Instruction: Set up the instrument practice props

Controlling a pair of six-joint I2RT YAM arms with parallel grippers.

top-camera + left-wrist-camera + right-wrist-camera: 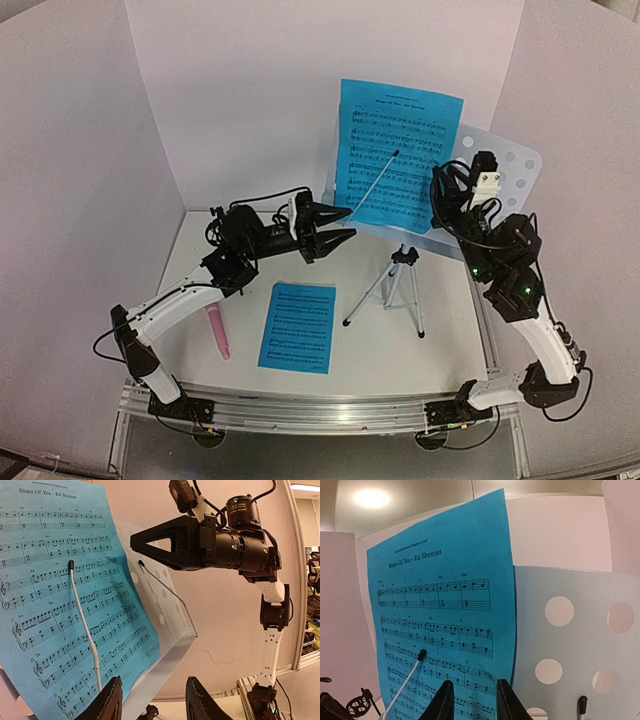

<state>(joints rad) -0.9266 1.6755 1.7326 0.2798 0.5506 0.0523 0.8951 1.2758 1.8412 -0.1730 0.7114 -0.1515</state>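
Left claw (352,223) gapes wide, empty, beside the music stand (505,165); right claw (472,685), narrowly parted, sits by the right edge of its upright sheet (395,150). Second sheet (298,327) lies flat, apart from the legs (372,293), pink microphone (217,332) alongside

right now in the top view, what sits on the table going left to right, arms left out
pink microphone -> loose blue sheet-music page -> silver tripod of the music stand
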